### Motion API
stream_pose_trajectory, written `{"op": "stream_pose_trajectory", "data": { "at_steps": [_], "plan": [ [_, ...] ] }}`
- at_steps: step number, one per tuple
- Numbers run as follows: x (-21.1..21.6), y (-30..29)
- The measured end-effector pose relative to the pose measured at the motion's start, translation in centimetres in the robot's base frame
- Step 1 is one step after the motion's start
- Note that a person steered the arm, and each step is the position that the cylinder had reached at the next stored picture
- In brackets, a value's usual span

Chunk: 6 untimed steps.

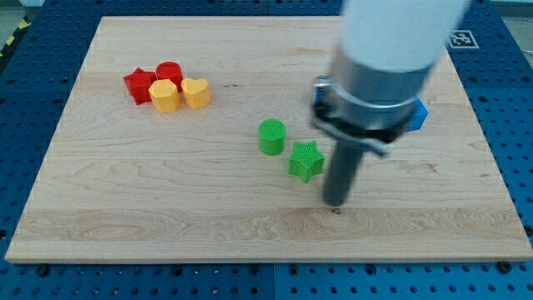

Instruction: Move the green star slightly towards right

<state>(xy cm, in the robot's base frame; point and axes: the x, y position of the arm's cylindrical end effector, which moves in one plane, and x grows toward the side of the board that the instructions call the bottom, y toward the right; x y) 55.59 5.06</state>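
The green star (306, 160) lies near the middle of the wooden board (166, 217). A green round block (271, 137) sits just to its upper left, close but apart. My tip (335, 204) rests on the board to the lower right of the green star, a short gap away and not touching it. The rod rises to the arm's grey and white body, which fills the view's top right.
A cluster sits at the view's upper left: a red star (139, 85), a red round block (169, 72), a yellow hexagon-like block (165, 96) and a yellow heart (196, 92). A blue block (419, 115) shows partly behind the arm at the right.
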Motion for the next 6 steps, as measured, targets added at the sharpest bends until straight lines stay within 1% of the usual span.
{"op": "stream_pose_trajectory", "data": {
  "at_steps": [1, 2, 3, 4, 5, 6],
  "plan": [
    [-1.9, -7.8],
    [-4.3, -8.1],
    [-4.3, -5.2],
    [-4.3, -0.1],
    [-4.3, 2.1],
    [-4.2, 2.6]
  ]
}}
